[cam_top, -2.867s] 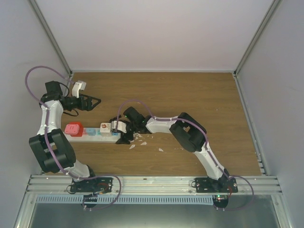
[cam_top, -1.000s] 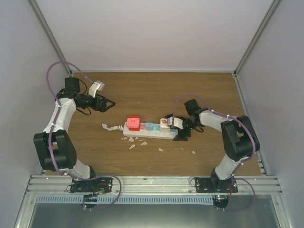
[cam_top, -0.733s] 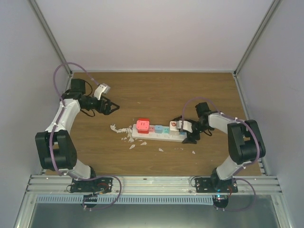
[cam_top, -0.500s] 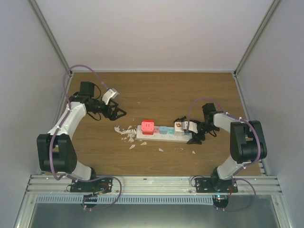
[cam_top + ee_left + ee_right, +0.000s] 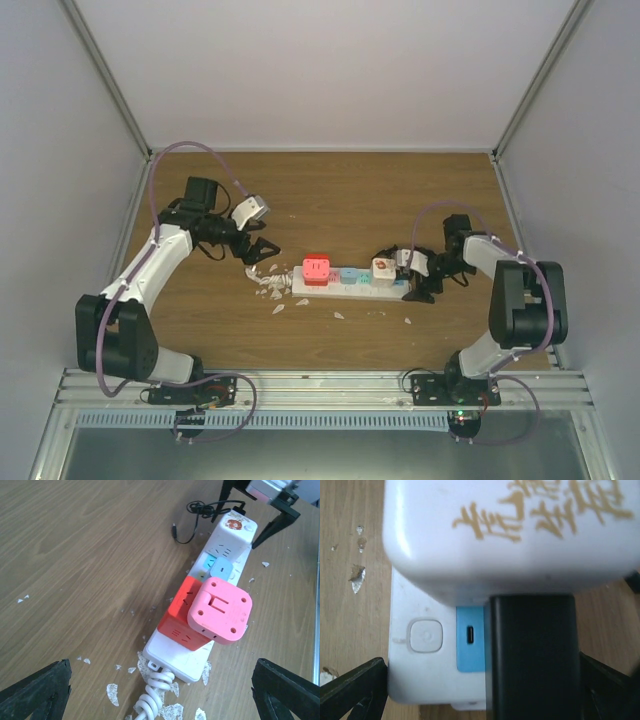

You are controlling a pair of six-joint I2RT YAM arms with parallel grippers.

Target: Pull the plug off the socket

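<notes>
The socket, a long white power strip [image 5: 350, 288], lies mid-table. A red cube adapter with a pink block on top [image 5: 316, 268] is plugged in at its left end. To the right come a small blue plug [image 5: 347, 274] and a white plug [image 5: 383, 267]. In the left wrist view the strip [image 5: 176, 656], the pink block [image 5: 220, 610] and the coiled white cord stub [image 5: 150, 700] lie ahead. My left gripper [image 5: 262, 251] [image 5: 160, 700] is open and empty just left of the cord. My right gripper [image 5: 410, 275] [image 5: 482, 690] is open and straddles the strip's right end by its power button [image 5: 425, 635], under the white plug [image 5: 510, 535].
White flakes [image 5: 270, 290] are scattered on the wooden table around the strip's left end and in front of it. A thin black cable [image 5: 200, 510] lies beside the strip's far end. A black block [image 5: 532, 655] sits next to the blue USB panel [image 5: 470, 637]. Walls enclose the table.
The strip has slid right across the table together with my right gripper. My left arm has swung right and forward, closing in on the strip's cord end.
</notes>
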